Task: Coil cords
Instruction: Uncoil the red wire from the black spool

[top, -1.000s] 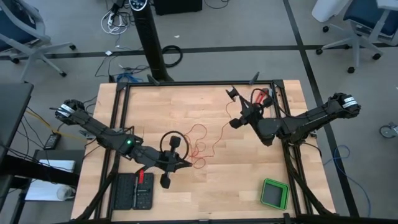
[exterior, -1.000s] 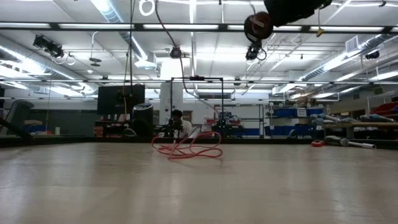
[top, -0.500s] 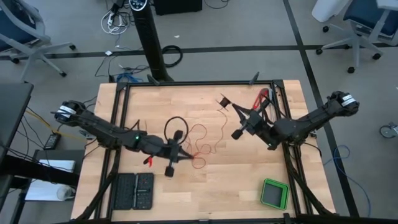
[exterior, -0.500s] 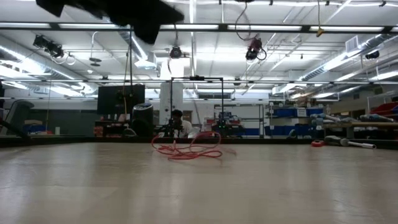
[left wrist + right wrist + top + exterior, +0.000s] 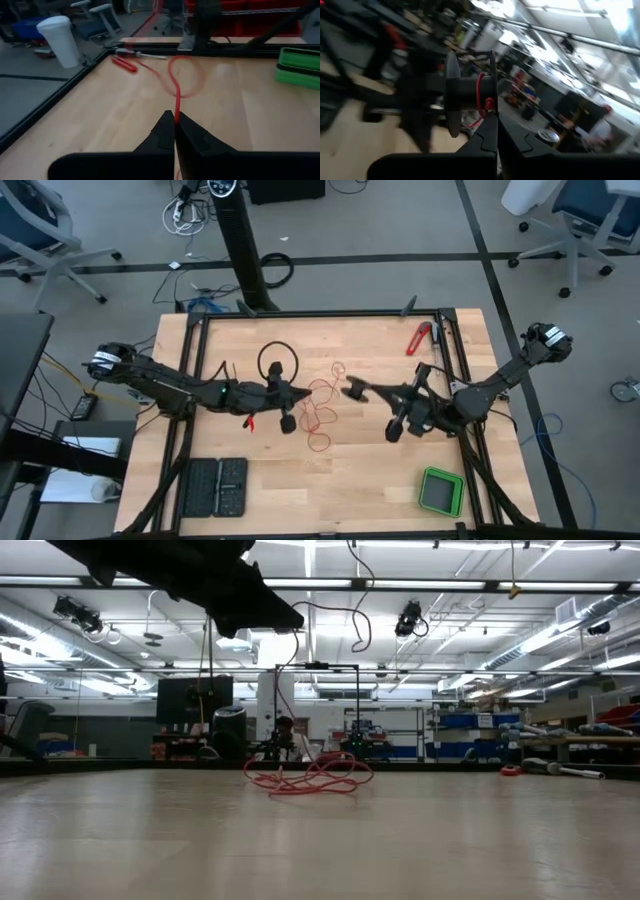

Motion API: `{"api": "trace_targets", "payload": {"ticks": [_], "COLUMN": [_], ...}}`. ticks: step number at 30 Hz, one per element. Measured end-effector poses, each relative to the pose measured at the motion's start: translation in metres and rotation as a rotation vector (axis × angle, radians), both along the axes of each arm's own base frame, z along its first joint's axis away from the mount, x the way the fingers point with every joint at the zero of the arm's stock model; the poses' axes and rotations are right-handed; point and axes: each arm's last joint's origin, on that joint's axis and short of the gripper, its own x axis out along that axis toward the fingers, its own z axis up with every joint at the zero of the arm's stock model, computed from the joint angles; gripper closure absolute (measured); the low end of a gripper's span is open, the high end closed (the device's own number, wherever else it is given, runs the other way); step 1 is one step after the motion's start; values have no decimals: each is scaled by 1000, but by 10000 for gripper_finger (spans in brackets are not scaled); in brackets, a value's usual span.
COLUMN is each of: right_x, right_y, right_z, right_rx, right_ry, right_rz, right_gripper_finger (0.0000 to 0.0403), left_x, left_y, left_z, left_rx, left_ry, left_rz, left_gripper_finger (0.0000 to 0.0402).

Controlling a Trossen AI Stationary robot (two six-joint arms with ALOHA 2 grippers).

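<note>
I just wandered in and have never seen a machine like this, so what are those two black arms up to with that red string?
The two arms are working a very thin red wire that lies in loose loops near the middle of the wooden table. The left gripper is shut on the wire, pinching one strand above the tabletop. The right gripper is also shut and holds a black spool with the wire looped on it, raised off the table. The wire is not yet wound into a neat bundle. A green box and a red-handled tool lie untouched.

Overhead view straight down, low view level, both sharing table (image 5: 400, 470)
</note>
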Motion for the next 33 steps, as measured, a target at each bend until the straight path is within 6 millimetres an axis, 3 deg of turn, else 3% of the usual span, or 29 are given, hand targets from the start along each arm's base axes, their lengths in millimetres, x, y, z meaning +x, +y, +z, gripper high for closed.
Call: {"api": "trace_targets", "payload": {"ticks": [8, 16, 25, 33], "right_x": [-6, -12, -10, 5], "right_y": [14, 21, 5, -28], "right_z": [-8, -29, -37, -37], "right_rx": [-68, -256, -281, -143], "right_ry": [83, 297, 379, 314], "right_rz": [62, 56, -226, -543], "right_gripper_finger": [403, 403, 403, 403], "left_x": [1, -5, -20, -21], "left_y": [14, 13, -10, -21], "left_z": [3, 28, 59, 58], "left_rx": [11, 105, 132, 117], "left_ry": [-37, -141, -303, -309], "left_rz": [160, 161, -211, -354], "left_gripper_finger": [397, 397, 397, 397]}}
